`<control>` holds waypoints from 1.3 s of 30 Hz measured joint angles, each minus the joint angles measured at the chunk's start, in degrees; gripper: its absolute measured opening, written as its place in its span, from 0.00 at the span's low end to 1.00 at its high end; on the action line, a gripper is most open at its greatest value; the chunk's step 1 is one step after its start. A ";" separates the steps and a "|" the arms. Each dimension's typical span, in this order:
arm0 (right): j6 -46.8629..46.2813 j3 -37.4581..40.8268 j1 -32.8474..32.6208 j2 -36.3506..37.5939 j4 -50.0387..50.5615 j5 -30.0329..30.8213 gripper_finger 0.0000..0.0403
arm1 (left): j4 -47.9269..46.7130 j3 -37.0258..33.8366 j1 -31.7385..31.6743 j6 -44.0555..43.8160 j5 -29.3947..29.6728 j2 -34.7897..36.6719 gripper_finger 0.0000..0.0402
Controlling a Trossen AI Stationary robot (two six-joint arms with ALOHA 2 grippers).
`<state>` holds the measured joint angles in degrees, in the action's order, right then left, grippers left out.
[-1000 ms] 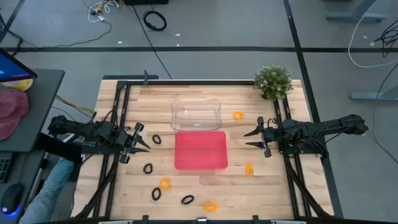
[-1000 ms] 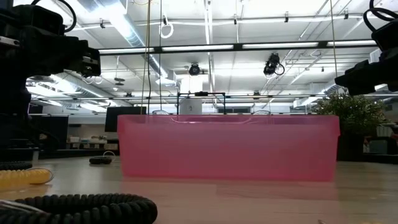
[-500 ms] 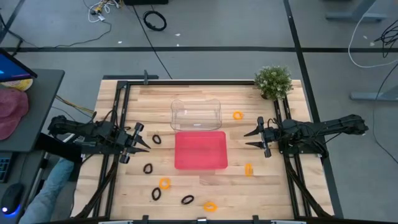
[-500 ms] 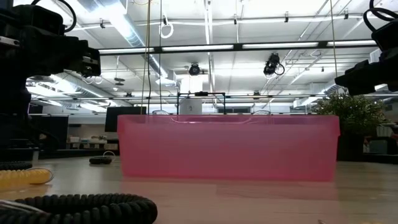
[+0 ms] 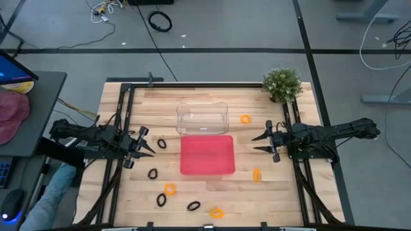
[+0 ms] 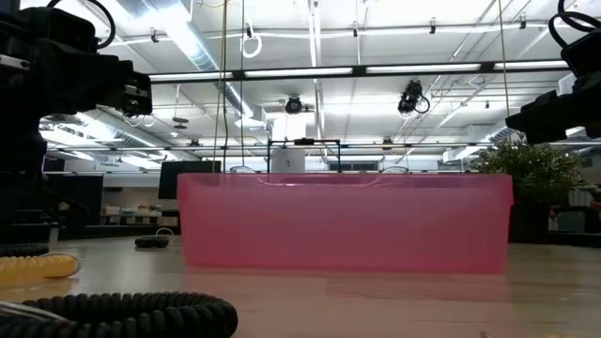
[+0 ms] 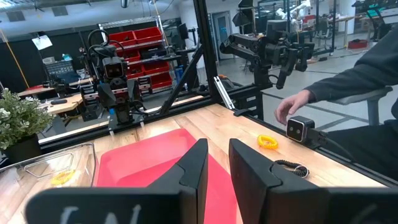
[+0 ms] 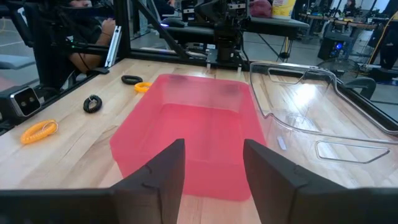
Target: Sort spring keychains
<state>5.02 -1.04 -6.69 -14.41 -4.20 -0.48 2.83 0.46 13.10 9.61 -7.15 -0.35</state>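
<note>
The spring keychains lie loose on the wooden table around the red tray (image 5: 207,154). Orange ones lie at the far right (image 5: 245,119), the right (image 5: 257,174), the near left (image 5: 169,188) and the near edge (image 5: 217,212). Black ones lie left of the tray (image 5: 161,144), (image 5: 152,173) and near the near edge (image 5: 160,199), (image 5: 193,206). My left gripper (image 5: 147,144) hovers open at the table's left, pointing at the tray. My right gripper (image 5: 255,144) hovers open at the right, facing it. Neither touches anything.
A clear tray (image 5: 203,119) stands just beyond the red tray. A potted plant (image 5: 282,84) sits at the far right corner. A person's hand (image 7: 292,109) reaches near the small camera (image 7: 301,129) at the near edge. A person's leg (image 5: 54,192) shows at the left.
</note>
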 joint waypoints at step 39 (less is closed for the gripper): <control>-3.04 0.00 -0.01 0.00 -3.03 0.01 0.41 | -0.01 0.00 -0.01 0.00 -0.01 0.00 0.17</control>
<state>1.97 -1.04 -6.70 -14.41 -7.22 -0.47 2.82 0.46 13.09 9.61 -7.16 -0.35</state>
